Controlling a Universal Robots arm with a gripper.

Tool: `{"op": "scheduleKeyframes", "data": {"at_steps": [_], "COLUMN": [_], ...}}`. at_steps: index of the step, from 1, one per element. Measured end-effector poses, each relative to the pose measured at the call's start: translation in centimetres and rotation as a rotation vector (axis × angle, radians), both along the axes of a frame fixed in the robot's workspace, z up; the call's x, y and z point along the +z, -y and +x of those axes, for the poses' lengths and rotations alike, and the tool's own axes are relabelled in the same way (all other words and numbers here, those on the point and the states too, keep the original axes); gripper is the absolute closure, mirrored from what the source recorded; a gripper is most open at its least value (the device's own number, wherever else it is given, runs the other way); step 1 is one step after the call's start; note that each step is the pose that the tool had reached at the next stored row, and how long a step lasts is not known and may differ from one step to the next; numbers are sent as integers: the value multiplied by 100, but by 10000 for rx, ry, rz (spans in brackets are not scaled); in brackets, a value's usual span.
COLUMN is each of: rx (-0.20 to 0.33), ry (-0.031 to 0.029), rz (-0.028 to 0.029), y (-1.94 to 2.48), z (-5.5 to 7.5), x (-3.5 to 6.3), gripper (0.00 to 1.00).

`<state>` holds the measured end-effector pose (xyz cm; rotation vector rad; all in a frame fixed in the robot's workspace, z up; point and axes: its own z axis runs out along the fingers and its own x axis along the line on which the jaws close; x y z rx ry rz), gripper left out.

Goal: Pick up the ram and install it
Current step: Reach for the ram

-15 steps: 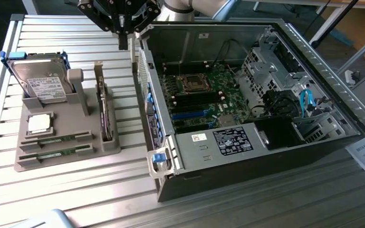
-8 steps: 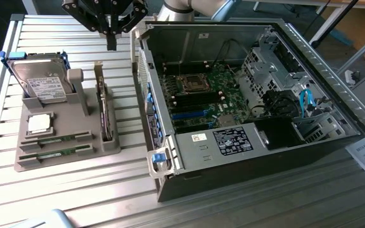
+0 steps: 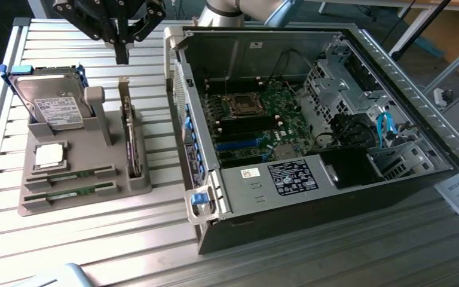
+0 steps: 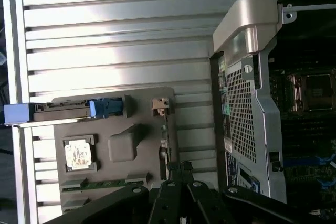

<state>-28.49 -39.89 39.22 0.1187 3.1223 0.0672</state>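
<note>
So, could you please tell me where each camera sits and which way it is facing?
Exterior view: high off the arm, looking down at the slatted table, grey tray on its left, open computer case on its right; the gripper hangs above the tray.
Wrist view: on the wrist, looking down past the gripper's black links onto the tray and the case's corner.
Shared: tray, case, processor, hard drive, gripper.

the gripper (image 3: 122, 55) is black with angular linked bars, the arm (image 3: 233, 11) pale grey.
</note>
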Motion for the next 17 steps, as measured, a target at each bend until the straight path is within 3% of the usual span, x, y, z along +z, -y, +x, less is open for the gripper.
{"op": "scheduleKeyframes", "data": {"at_steps": [17], "rx": [0], "ry": [-25], "rz": [0], "y": [0], "z": [-488], "x": [-6], "gripper": [89]}}
